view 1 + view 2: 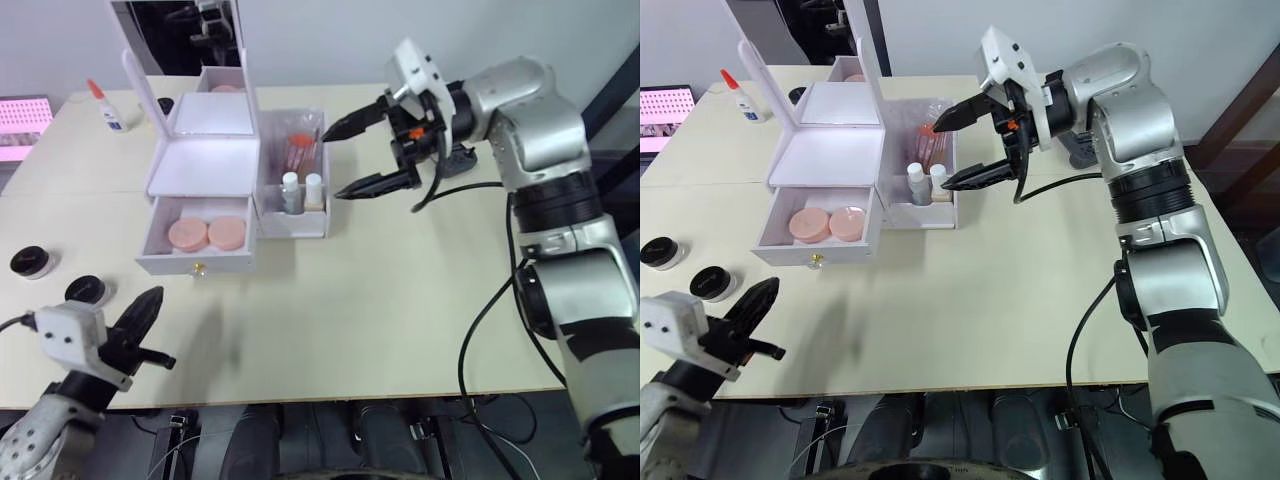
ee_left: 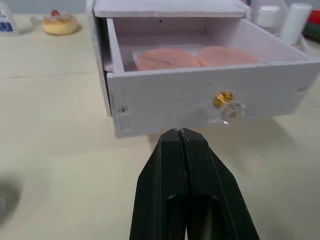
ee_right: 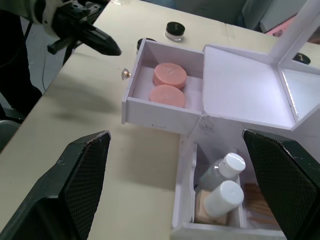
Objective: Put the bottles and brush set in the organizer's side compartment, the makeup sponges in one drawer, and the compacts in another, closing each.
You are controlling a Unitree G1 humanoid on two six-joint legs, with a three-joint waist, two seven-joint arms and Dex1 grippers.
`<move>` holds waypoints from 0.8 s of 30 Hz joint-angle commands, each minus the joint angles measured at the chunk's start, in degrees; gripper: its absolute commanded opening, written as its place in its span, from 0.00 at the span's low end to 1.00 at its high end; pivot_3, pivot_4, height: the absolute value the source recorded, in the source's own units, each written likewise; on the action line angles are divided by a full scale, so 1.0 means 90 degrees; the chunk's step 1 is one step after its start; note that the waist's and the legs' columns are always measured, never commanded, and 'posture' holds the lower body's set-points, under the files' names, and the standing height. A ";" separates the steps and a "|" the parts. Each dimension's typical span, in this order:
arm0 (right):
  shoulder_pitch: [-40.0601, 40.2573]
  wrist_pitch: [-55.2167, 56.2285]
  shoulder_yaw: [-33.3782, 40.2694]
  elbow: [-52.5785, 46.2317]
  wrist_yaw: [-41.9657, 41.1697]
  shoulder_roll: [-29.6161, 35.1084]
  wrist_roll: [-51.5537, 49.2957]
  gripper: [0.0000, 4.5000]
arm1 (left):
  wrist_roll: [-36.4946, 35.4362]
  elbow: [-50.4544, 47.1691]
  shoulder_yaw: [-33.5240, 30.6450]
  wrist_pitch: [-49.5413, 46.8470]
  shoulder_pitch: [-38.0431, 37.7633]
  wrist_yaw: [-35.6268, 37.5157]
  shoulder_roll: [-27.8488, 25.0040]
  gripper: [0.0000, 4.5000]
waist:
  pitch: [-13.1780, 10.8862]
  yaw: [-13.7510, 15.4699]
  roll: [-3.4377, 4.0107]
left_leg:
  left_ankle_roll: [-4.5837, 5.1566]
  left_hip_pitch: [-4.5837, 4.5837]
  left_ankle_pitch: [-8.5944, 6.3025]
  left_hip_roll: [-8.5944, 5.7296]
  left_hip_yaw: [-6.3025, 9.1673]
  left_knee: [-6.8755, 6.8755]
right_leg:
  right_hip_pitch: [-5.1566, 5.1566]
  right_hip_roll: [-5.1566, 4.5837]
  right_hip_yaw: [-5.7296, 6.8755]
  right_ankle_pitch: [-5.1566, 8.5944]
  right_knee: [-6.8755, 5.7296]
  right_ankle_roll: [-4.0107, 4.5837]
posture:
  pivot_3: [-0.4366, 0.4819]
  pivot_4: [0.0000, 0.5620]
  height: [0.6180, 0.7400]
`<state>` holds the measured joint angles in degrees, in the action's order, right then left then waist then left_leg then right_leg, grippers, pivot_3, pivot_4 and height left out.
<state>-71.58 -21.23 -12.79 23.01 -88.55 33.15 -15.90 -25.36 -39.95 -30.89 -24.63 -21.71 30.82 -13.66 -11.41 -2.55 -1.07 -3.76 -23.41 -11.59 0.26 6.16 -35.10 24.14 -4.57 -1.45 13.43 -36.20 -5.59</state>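
Note:
The white organizer [image 1: 200,165] stands with its mirror lid raised. Its lower drawer [image 2: 200,95] is pulled out and holds two pink makeup sponges [image 1: 188,234] [image 1: 228,232]. Two white-capped bottles [image 1: 291,190] [image 1: 314,188] and the red brush set [image 1: 300,148] stand in the side compartment [image 1: 320,222]. Two black compacts [image 1: 30,262] [image 1: 88,290] lie on the table to the drawer's left. My left gripper [image 1: 155,297] is shut and empty, low over the table in front of the drawer's knob [image 2: 225,102]. Over the side compartment hangs my right gripper [image 1: 332,164], open and empty.
A glue bottle [image 1: 108,108] stands at the back left, beside a pink-lit screen [image 1: 22,125]. A black cable [image 1: 480,300] trails over the table's right side. The table's front edge [image 1: 300,395] lies close behind my left gripper.

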 commanded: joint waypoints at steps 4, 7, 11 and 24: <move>0.0086 -0.0310 0.0273 -0.0618 0.0214 0.0276 -0.0084 1.00 | 0.0157 0.0594 0.0576 0.0315 0.0682 -0.0189 -0.0349 0.00 | 0.0000 0.0003 0.0000 | 0.0000 -0.0001 0.0000 0.0000 0.0000 -0.0001 | -0.0001 0.0000 0.0000 -0.0001 0.0000 -0.0002 | 0.48 0.27 1.00; 0.0195 -0.0490 0.0297 -0.0880 0.0351 0.0398 -0.0085 1.00 | 0.0173 0.1041 0.0626 0.0352 0.1247 -0.0304 -0.0573 0.00 | 0.0000 0.0012 0.0001 | 0.0001 0.0000 0.0000 0.0000 0.0001 0.0000 | -0.0001 0.0001 0.0001 -0.0002 -0.0001 -0.0003 | 0.48 0.27 1.00; 0.0296 -0.0716 0.0340 -0.1158 0.0499 0.0508 -0.0139 1.00 | 0.0129 0.1503 0.0668 0.0384 0.1793 -0.0271 -0.0929 0.00 | 0.0000 0.0013 0.0001 | 0.0001 0.0000 0.0001 0.0000 0.0009 -0.0002 | 0.0001 0.0004 0.0006 -0.0002 -0.0011 -0.0004 | 0.48 0.27 1.00; 0.1002 -0.1388 0.0515 -0.2227 0.0971 0.0700 -0.0475 1.00 | 0.0237 0.2997 0.1169 0.0676 0.3246 -0.0190 -0.1292 0.00 | 0.0000 0.0017 0.0001 | 0.0002 -0.0001 0.0001 0.0000 0.0009 0.0000 | 0.0000 0.0004 0.0006 -0.0006 -0.0009 -0.0013 | 0.48 0.27 1.00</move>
<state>-62.77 -33.05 -10.22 5.79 -80.90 38.66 -18.99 -24.09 -13.97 -20.48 -20.57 5.60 29.67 -24.38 -11.41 -2.39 -1.06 -3.74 -23.42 -11.58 0.26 6.24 -35.10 24.14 -4.54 -1.40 13.38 -36.28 -5.70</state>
